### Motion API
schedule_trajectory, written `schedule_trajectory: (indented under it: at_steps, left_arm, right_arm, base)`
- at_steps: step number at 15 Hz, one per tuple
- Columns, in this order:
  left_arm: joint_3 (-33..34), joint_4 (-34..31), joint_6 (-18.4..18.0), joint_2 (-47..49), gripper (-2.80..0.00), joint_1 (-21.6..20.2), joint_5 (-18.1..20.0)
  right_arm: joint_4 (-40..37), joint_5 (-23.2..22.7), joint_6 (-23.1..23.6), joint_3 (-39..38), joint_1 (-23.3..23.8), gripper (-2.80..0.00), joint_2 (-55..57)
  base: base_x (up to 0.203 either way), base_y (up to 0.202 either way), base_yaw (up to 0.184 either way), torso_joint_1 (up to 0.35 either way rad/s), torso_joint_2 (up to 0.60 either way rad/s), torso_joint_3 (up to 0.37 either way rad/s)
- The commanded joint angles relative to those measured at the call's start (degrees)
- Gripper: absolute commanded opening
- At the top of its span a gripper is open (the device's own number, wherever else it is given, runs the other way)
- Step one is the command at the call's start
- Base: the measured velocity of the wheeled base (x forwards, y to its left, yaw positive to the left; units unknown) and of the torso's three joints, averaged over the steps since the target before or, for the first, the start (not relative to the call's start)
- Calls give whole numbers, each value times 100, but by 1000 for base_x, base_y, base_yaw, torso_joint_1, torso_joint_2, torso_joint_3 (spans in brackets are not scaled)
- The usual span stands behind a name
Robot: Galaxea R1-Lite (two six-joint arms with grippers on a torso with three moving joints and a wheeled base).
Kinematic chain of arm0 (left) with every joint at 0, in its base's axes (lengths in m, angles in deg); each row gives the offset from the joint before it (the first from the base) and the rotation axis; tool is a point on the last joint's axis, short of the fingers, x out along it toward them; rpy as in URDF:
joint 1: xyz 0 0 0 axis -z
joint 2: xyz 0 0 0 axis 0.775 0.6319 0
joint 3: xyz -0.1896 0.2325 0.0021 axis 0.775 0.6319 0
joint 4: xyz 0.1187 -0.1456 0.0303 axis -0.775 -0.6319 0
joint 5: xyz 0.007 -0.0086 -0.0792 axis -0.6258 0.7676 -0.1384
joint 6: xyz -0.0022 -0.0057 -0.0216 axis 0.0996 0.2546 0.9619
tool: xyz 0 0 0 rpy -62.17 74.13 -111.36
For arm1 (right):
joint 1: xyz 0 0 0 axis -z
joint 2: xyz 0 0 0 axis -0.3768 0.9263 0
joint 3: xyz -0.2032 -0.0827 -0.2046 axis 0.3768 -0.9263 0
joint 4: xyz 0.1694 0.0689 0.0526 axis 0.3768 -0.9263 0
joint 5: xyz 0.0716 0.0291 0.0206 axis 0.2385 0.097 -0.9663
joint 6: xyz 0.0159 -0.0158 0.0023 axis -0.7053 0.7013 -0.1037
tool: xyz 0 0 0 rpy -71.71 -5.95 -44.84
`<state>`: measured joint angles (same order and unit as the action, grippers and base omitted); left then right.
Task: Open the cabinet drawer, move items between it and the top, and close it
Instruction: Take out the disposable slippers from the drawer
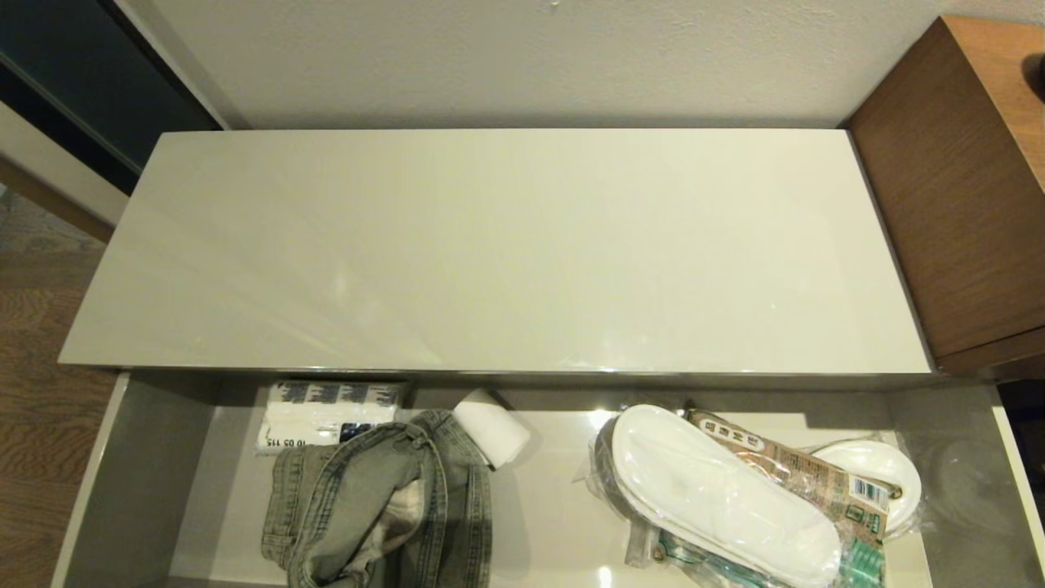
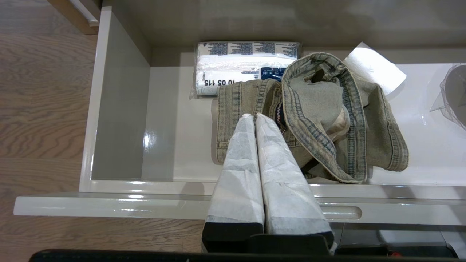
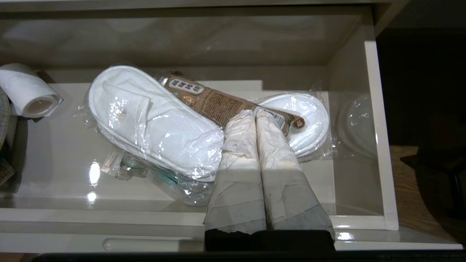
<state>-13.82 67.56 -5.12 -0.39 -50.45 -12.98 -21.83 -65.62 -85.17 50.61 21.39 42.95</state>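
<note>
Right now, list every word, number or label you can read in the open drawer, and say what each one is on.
"10 05 115": on the white plastic-wrapped pack beside the denim garment.
Small print along that pack's far edge: too small to read.
Characters and labels on the brown printed packet lying across the slippers: too blurred to read.
Barcode label on the packet: unreadable.
The top: no text.

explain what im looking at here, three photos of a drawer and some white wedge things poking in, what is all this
It is a two-armed robot photographed by its own cameras. One picture looks down from its head at the bare cabinet top and the open drawer. The other two come from its wrists; the white wedges are its taped fingers. The left gripper and right gripper are both shut and hold nothing. In the drawer lie a denim garment, wrapped white slippers, a brown packet, a paper roll and a white printed pack.
</note>
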Motion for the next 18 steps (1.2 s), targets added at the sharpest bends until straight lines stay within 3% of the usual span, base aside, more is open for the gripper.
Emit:
schedule_trajectory:
  at_steps: [1, 3, 5, 7, 9, 12, 14, 18]
  left_arm:
    - [0, 0, -1, 9, -280, 0, 0]
    - [0, 0, -1, 9, -280, 0, 0]
    - [0, 0, -1, 9, -280, 0, 0]
    - [0, 0, -1, 9, -280, 0, 0]
    - [0, 0, -1, 9, -280, 0, 0]
    - [0, 0, -1, 9, -280, 0, 0]
    - [0, 0, -1, 9, -280, 0, 0]
    - [0, 0, -1, 9, -280, 0, 0]
  right_arm:
    - [-228, -25, 4, 283, -5, -280, -125]
    - [-1247, -285, -18, 1468, -5, -280, -123]
    - [-2450, -685, -195, 3289, -5, -280, -121]
    - [-3371, -1006, -482, 4498, -5, -280, -67]
    - [-3677, -1125, -1065, 5348, 3, -280, 464]
    - [-4579, -1065, -2333, 7244, -6, -280, 1871]
    - [-5886, -1290, -2364, 7631, 11, -280, 2597]
    - [-5814, -2295, -1818, 6526, 120, -280, 3173]
  base:
    - [0, 0, 0, 0, 0, 0]
    - [0, 0, 0, 0, 0, 0]
    - [0, 0, 0, 0, 0, 0]
    - [0, 0, 0, 0, 0, 0]
    - [0, 0, 0, 0, 0, 0]
    - [0, 0, 0, 0, 0, 0]
    - [0, 0, 0, 0, 0, 0]
    - [0, 0, 0, 0, 0, 0]
